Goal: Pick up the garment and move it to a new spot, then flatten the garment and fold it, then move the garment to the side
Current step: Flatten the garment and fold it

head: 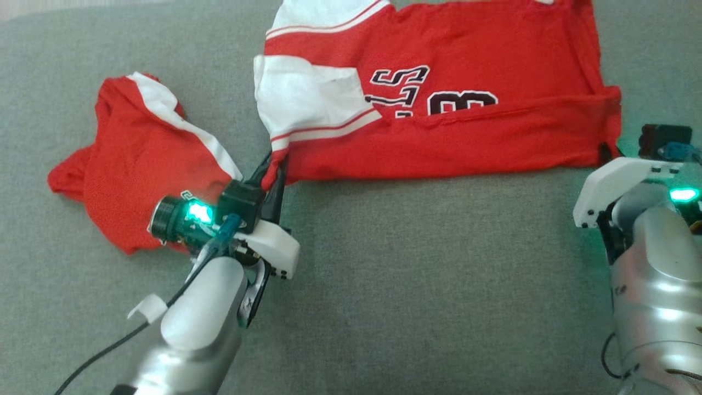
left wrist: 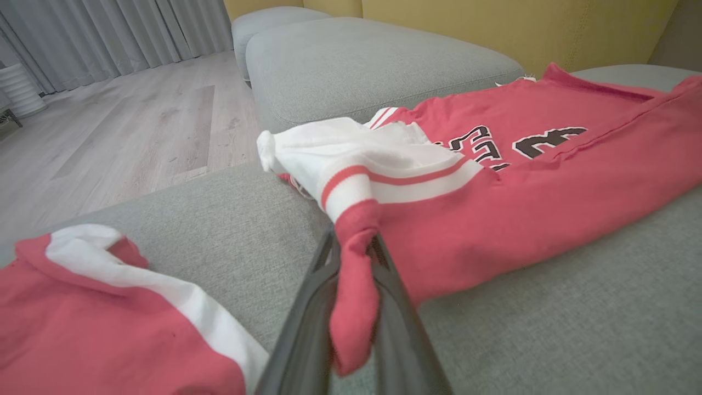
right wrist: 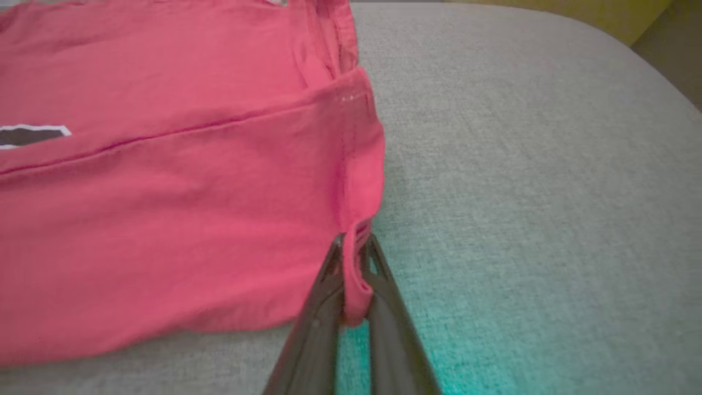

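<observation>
The garment (head: 466, 137) is a red jersey with white sleeves and dark lettering. It lies spread across the far half of a grey cushion (head: 417, 285), its near part folded over the lettering. My left gripper (head: 274, 164) is shut on the garment's near left corner, just below the white sleeve; the left wrist view shows red cloth (left wrist: 354, 285) pinched between the fingers. At the garment's near right corner my right gripper (head: 607, 153) is shut on the hem (right wrist: 356, 274). Both corners are lifted slightly off the cushion.
A second red and white garment (head: 142, 164) lies crumpled on the cushion to the left of my left arm. Past the cushion's edge are a wooden floor (left wrist: 109, 137), grey curtains (left wrist: 109, 33), another grey cushion (left wrist: 373, 60) and a yellow wall (left wrist: 521, 27).
</observation>
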{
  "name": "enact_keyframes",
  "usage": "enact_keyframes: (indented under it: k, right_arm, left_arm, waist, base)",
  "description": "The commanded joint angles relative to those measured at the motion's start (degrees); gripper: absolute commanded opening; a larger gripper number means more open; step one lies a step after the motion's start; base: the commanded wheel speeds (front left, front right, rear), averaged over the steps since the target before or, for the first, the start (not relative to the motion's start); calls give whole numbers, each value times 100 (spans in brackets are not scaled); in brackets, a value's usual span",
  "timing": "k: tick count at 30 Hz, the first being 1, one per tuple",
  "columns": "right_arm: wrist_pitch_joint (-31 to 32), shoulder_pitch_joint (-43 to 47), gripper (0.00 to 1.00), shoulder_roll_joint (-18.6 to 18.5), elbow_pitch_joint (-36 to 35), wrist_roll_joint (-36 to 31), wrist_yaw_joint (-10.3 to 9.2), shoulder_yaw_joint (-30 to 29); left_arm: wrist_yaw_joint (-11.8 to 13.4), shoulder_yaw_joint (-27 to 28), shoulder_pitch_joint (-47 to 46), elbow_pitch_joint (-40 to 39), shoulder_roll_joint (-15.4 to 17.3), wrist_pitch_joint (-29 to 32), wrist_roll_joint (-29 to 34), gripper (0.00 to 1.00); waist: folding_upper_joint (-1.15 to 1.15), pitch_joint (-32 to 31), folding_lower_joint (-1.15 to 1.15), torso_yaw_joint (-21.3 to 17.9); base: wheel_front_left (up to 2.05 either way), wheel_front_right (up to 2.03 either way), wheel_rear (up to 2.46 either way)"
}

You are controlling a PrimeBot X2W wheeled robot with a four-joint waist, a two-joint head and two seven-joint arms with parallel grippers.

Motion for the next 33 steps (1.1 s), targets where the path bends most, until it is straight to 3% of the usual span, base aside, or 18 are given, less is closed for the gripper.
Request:
enact_keyframes:
  k: [1,9,16,26,33]
  right_arm:
    - [-75,31,0,-65,-79,-52,-5,93]
    - [-342,389,0,-238,-50,144,-5,265]
    - [-201,1107,0,-382,-408,735,-5,700]
    - [487,2619,0,-449,-1914,1513,-5,925]
    - [983,3458,0,-185,-3257,1722,-5,740]
  left_arm:
    - [37,148,-59,-132,166,-8,-61,0]
    - [41,118,253,99,202,79,-205,0]
    - [2,-44,729,206,233,258,-281,0]
    - [44,-246,1418,-178,323,543,-359,0]
    - [78,-303,1547,-481,319,657,-424,0]
  waist:
    - [0,-96,0,-32]
    - [0,-707,0,-156]
    - [0,-1219,0,-185]
    - [0,-1487,0,-143]
    - [0,-1441,0,-151]
  base:
    - [0,0,0]
    - [0,0,0]
    - [0,0,0]
    - [0,0,0]
    - [0,0,0]
